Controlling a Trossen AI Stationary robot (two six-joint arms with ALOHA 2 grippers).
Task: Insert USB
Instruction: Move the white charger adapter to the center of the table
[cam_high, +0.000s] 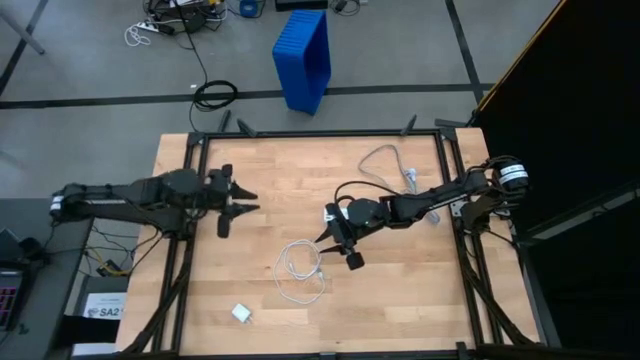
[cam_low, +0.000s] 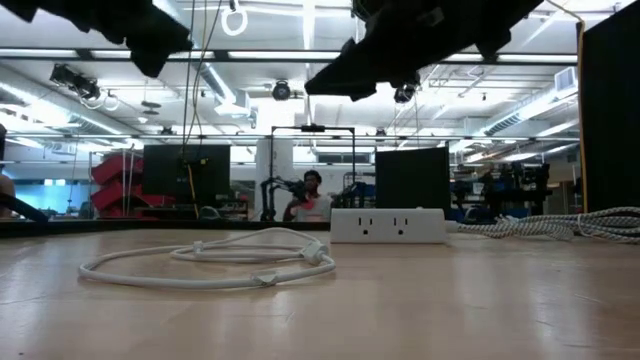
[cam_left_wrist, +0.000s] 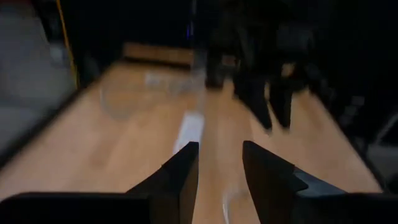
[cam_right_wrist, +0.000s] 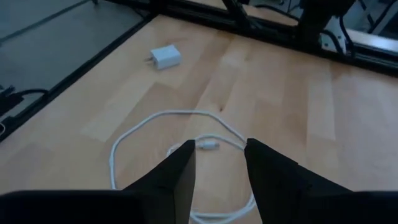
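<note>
The USB (cam_high: 296, 262), a thin white cable, lies in loose loops on the wooden table near its middle front. In the right wrist view its loop (cam_right_wrist: 161, 116) and a small plug (cam_right_wrist: 208, 146) show just beyond my fingers. My right gripper (cam_high: 335, 240) (cam_right_wrist: 221, 155) hangs open above the cable's right side, clear of it; the low view shows the cable (cam_low: 200, 268) flat on the table. My left gripper (cam_high: 248, 200) (cam_left_wrist: 221, 165) is open and empty above the table's left part, pointing toward the right arm.
A white power strip (cam_high: 410, 180) (cam_low: 388, 225) lies near the table's middle, its thicker grey cord (cam_high: 378, 155) (cam_low: 560, 226) trailing to the right. A small white wall charger (cam_high: 243, 314) (cam_right_wrist: 165, 57) sits near the front edge. Bare wood stretches between the two arms.
</note>
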